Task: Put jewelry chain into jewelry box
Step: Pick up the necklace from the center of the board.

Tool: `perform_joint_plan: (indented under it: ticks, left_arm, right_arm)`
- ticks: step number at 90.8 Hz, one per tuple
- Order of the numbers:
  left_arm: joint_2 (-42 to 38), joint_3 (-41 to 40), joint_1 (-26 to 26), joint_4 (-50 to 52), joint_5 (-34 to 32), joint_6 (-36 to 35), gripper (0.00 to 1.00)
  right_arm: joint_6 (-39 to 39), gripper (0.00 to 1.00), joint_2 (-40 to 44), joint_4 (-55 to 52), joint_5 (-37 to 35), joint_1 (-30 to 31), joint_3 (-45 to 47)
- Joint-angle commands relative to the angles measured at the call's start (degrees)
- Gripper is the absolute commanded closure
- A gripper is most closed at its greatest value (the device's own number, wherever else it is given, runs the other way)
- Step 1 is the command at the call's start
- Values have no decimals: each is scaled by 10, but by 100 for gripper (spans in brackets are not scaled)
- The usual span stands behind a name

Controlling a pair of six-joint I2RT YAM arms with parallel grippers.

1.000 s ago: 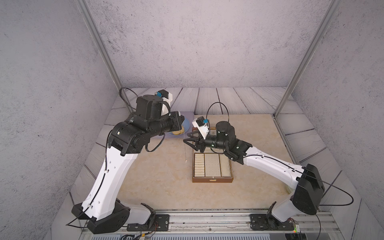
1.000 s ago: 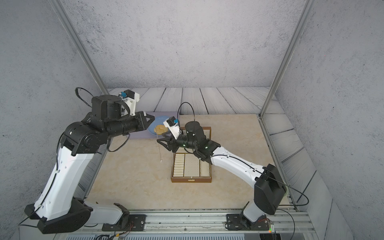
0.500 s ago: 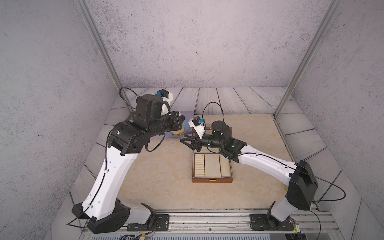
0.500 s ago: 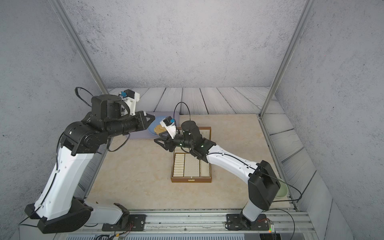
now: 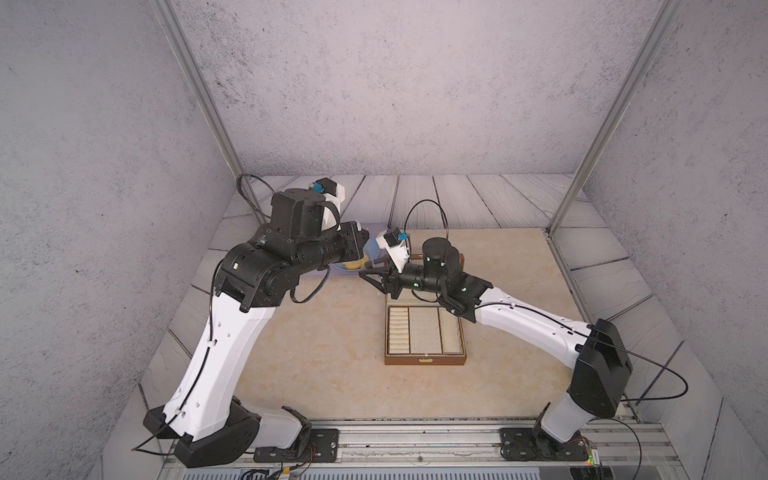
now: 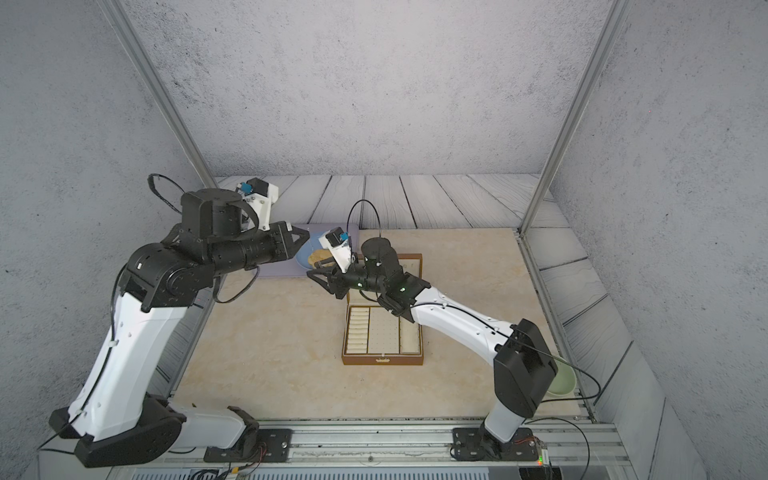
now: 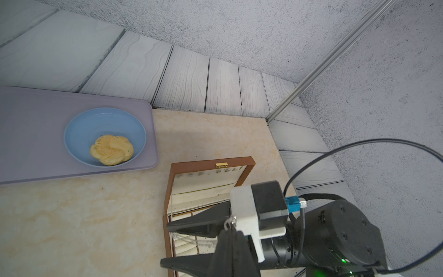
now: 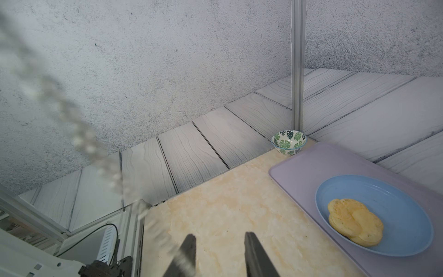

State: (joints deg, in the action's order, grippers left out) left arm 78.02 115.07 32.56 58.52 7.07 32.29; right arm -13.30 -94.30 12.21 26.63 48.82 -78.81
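Apparent handover: your left claw (image 7: 230,233), pinched shut on the jewelry chain (image 7: 229,221) at its clasp end, holds it above the counter (image 5: 332,353) beside your right claw (image 8: 219,236), whose jaws stand apart; next, close on the strand, then lower it into the open jewelry box (image 5: 426,359).

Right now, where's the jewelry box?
In both top views the open jewelry box lies on the beige table, right of centre, partly under the right arm, near the purple tray.

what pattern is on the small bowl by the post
The small bowl has green leaves on white; clearest in the right wrist view.
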Motion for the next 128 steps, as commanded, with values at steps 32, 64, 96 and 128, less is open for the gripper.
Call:
perform_joint_plan:
  ticks: [32,64,96,128]
  left_arm:
    - [-9,28,3,0,-11,-6,100]
    - [-4,34,3,1,-10,-3,100]
    - [-7,33,3,8,-32,-14,100]
    - [-37,-28,-6,-7,-88,-16,100]
  right_arm:
    - [-9,69,-11,20,9,3,-4]
    - [-10,76,-9,22,10,3,-1]
    - [-12,90,-4,24,5,3,7]
    - [-8,100,37,12,-35,2,43]
